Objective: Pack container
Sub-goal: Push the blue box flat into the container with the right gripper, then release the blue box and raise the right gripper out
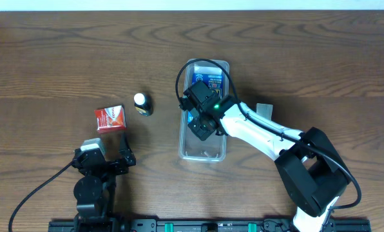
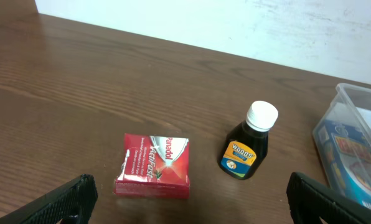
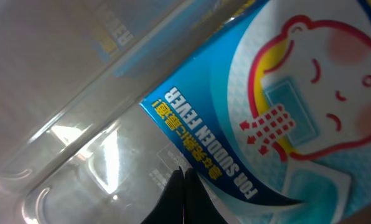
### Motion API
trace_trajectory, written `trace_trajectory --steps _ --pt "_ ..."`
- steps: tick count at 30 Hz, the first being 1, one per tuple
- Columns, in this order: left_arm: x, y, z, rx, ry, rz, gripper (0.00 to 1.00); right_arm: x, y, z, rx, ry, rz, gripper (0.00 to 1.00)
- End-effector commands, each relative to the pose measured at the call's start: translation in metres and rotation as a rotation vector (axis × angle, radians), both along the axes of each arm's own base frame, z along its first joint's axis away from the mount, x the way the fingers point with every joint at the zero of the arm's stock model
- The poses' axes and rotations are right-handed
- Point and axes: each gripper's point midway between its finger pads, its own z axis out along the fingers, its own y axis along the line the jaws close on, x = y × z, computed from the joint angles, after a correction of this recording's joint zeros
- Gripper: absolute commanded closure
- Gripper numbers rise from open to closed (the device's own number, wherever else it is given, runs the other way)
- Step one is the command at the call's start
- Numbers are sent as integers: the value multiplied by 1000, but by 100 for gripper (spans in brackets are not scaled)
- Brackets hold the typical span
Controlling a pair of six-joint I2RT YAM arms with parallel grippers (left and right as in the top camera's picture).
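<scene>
Overhead: the container (image 1: 205, 154) lies mid-desk (image 1: 50, 51), its long side running away from me, with a blue fever-patch box (image 1: 212, 80) in its far end. My right claw (image 1: 202, 125) hangs over the middle of it, tips hidden under the wrist. The red box (image 1: 110, 119) and small bottle (image 1: 142, 104) sit outside, so I judge packing partly done. Next I'd lift the right arm clear and send the left for one of them.

Left wrist: the left claw (image 2: 188, 208) gapes wide, holding nothing, with the red box just ahead. The container is cut off at the right edge.

Right wrist: the tips look pressed together with nothing between them (the lens is nearly on the box). Only print and the clear wall show.
</scene>
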Motion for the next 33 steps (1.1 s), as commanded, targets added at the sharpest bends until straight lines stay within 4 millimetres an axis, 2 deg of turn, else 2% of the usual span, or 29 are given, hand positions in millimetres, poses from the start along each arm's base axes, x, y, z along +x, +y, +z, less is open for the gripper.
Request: trace_trajectory --steps 1,7,9,12,13,15,17,19,24,29,31,32,33 --pt "0 0 -13 -1 31 1 2 14 -2 4 -23 -54 -4 98" --pt "0 0 -13 0 31 1 2 16 4 18 -15 -76 26 90" --pt "0 0 -13 0 31 1 2 19 6 30 -1 -85 9 82" --pt "0 0 -13 0 31 1 2 23 4 55 48 -96 -77 77" --pt "0 0 -13 0 31 1 2 25 2 65 69 -101 -115 73" --pt "0 0 -13 -1 31 1 2 31 -6 84 118 -110 -216 53" --pt "0 0 -13 -1 31 1 2 39 -17 96 162 -109 -326 44" --pt "0 0 -13 -1 31 1 2 49 -34 103 205 -91 -472 39" --pt "0 0 -13 0 31 1 2 67 -67 92 236 -35 -713 37" --pt "0 0 -13 0 31 1 2 75 -79 66 210 10 -803 46" --pt "0 0 -13 -1 31 1 2 75 -79 54 189 28 -805 51" --pt "0 0 -13 -1 31 1 2 75 -80 50 181 35 -805 57" --pt "0 0 -13 0 31 1 2 74 -80 46 171 44 -805 67"
